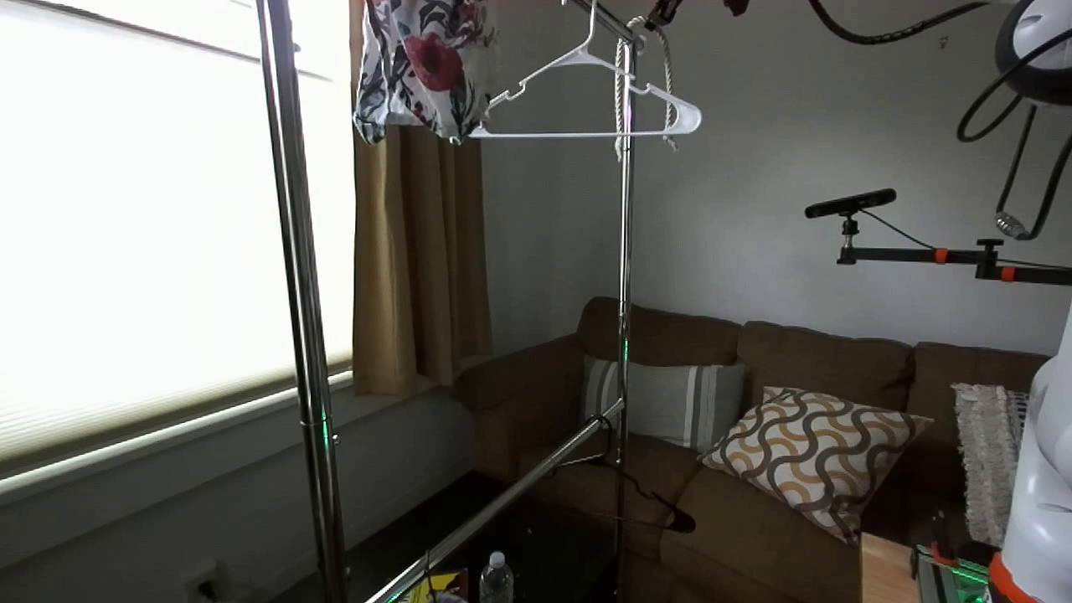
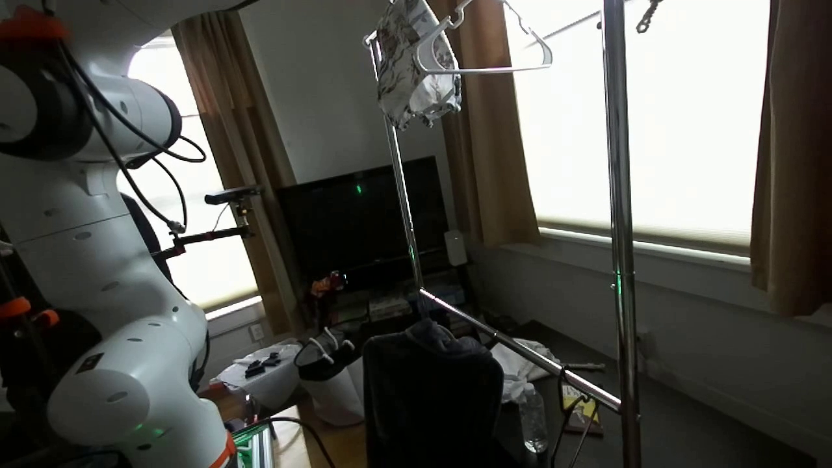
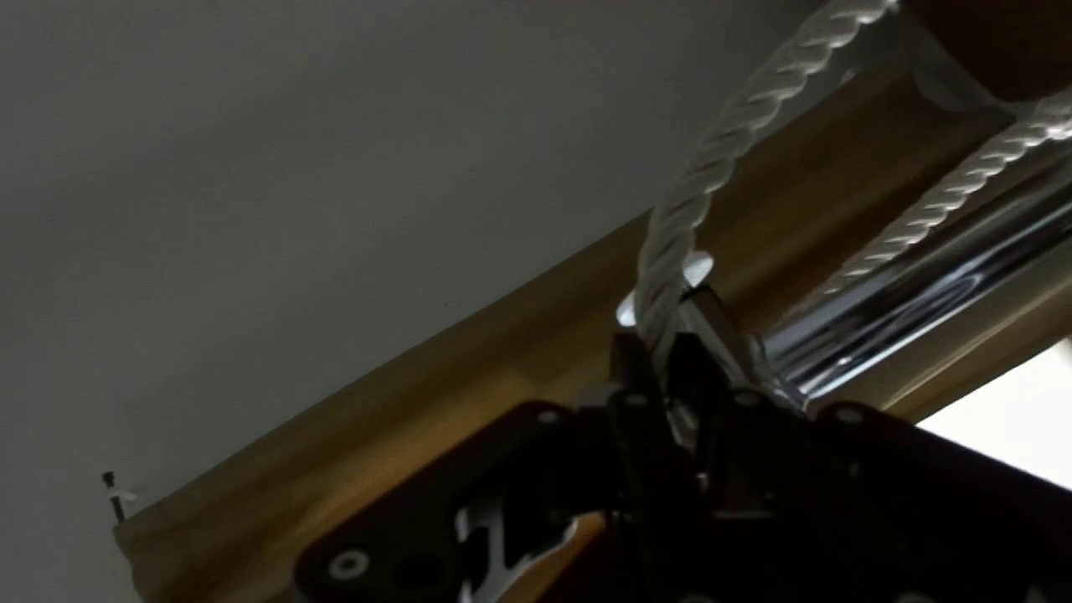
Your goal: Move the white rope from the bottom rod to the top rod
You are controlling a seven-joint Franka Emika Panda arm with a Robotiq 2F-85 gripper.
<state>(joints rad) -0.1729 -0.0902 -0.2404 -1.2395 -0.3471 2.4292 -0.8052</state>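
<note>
Grasps the white rope (image 3: 682, 205) between the fingertips (image 3: 621, 360) of the pincer (image 3: 659, 356), clenched down to a narrow nip in the wrist view. Out of that nip, 1 thick strand; farther from the pincer, a 2nd, beside a chrome bar (image 3: 921, 293) too oddly angled to name with certainty.

Hangs as a limp loop, in an exterior view, just below the pincer, arched across the corner joint (image 1: 639, 40) at the end of the top rod (image 1: 614, 24), with 1 leg close alongside the upright (image 1: 626, 251) and 1 a little apart on the opposite side. Hard to tell whether borne partly by metal or wholly by the pincer.

Turns on 1 relation: the top rod just below and beside the pincer, running off from there toward the white hanger (image 1: 578, 135) and floral cloth (image 1: 427, 67); the long axis of the rope near-vertical, crosswise to that rod. Only 1 arm (image 2: 156, 370) on hand, so no choice of reach. Far beneath the pincer, the bottom rod (image 1: 502, 502), with a dark hanger (image 1: 677, 515) hooked on.

Looks, by judgement, late in the task: at goal height, letting go not yet made. Calls probably for a nudge inward along the rod, away from the corner, then a slight lowering, then release. Could go wrong through a leg snagging on the white hanger below the pincer, or through a slide off the corner once freed.
</note>
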